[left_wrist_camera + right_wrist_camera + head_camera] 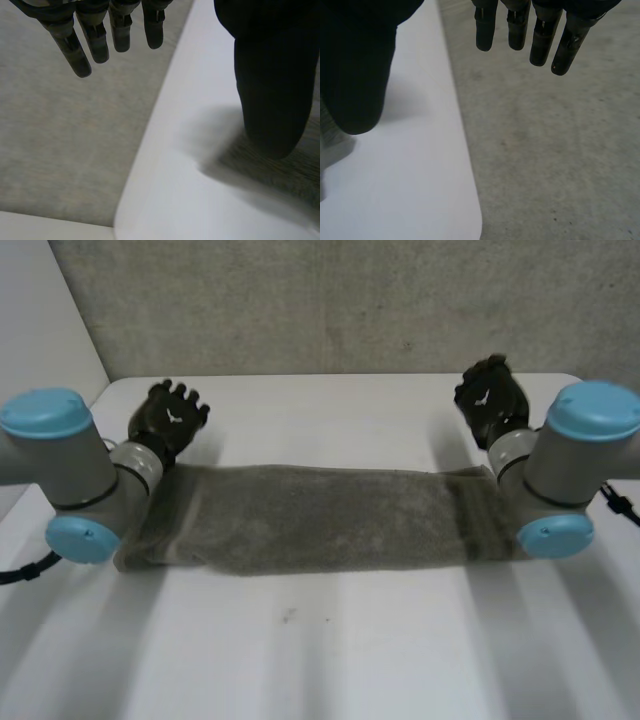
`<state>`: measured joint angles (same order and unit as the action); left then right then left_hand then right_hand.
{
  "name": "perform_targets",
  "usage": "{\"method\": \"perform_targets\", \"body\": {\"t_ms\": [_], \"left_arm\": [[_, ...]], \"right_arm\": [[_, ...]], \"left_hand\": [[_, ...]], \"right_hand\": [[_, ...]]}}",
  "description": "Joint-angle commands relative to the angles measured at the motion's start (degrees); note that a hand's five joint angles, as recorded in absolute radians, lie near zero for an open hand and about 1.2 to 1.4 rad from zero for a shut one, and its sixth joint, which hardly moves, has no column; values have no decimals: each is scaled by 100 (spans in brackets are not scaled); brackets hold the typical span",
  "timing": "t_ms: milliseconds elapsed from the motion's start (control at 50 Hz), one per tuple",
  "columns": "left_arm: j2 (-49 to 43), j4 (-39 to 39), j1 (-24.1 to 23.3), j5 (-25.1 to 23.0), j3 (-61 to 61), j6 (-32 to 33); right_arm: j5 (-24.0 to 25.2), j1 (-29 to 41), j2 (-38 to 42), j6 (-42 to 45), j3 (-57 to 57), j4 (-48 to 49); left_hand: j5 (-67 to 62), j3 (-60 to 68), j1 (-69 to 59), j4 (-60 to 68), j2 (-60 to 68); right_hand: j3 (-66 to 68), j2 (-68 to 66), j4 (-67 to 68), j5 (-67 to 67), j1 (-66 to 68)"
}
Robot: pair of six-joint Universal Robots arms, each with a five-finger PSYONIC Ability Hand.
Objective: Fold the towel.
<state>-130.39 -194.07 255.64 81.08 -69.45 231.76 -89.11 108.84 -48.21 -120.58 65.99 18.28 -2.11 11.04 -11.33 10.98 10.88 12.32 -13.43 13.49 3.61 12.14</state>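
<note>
The towel [320, 515] was a soft, grey-olive cloth with a short, fuzzy nap, matte against the smooth white surface [330, 640]. It lay flat as a long, narrow strip, its far edge fairly straight and its near edge slightly wavy, with a darker band crossing it close to the right end. Its long axis ran side to side across the surface, one short end reaching the left arm [70, 460] and the other passing behind the right arm [565, 470], whose grey joints carried rounded light-blue caps. Behind the surface's rounded far corners stood a rough, speckled grey wall [350, 300]. The left hand [168, 418], black and hard-looking, was beyond the towel's far left corner. In the left wrist view its fingers [95, 35] were straight and spread well away from the thumb [272, 90], holding nothing, and a patch of the towel's nap showed beneath the thumb. The right hand [490, 400] was beyond the far right corner. Its fingers [520, 30] were likewise straight and apart from the thumb [355, 75], empty, with a sliver of towel beside the thumb.
</note>
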Motion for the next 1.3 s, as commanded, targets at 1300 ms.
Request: {"method": "perform_targets", "body": {"t_ms": [1300], "left_arm": [[2141,-8,232,-57,-2890,-1915]], "right_arm": [[422,-2967,-1568,-545,1909,-861]], "left_hand": [[139,-32,61,-26,-16]], "right_hand": [[6768,-6657,6651,6639,6786]]}}
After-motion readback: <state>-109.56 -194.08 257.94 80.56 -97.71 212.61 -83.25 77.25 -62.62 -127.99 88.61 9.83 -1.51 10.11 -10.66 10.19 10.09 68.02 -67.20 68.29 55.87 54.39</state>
